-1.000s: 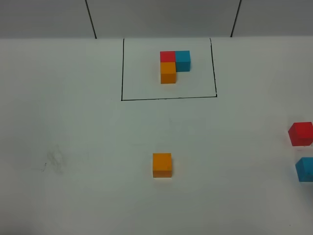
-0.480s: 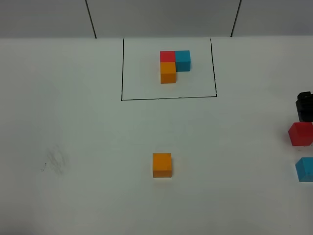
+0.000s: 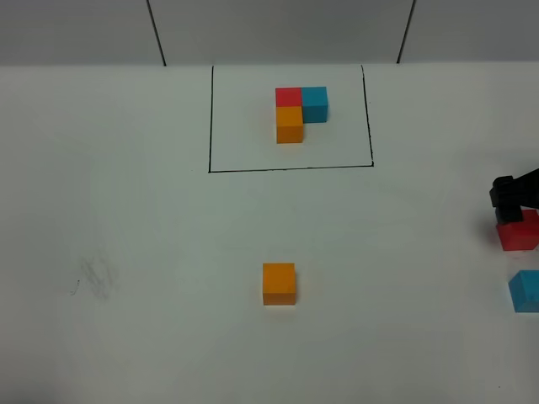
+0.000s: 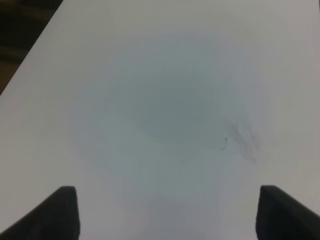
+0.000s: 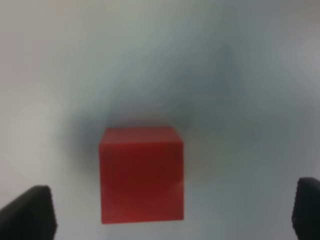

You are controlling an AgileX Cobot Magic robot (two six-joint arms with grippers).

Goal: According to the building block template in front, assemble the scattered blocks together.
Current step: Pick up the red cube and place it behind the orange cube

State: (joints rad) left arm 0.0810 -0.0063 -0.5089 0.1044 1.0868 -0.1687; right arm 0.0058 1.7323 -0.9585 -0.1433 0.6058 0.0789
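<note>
Three scattered blocks sit well apart on the tabletop [image 3: 126, 219]: one orange block [image 3: 279, 284] mid-table, one red block [image 3: 518, 235] and one blue block [image 3: 525, 291] at the right edge. One template [image 3: 299, 112], three cubes in an L, sits inside its black frame [image 3: 286, 169] at the far side. Change: the right gripper [image 3: 512, 200] has come in over the red block, fingers [image 5: 30, 215] wide apart, straddling it, not touching. First pick is likely starting. Left gripper [image 4: 167, 215] is spread wide, empty, over bare tabletop.

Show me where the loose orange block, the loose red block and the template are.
loose orange block [image 3: 279, 279]: exterior high view, on its top face.
loose red block [image 5: 141, 180]: right wrist view, on its largest visible face.
template [image 3: 290, 118]: exterior high view, on its orange cube.
</note>
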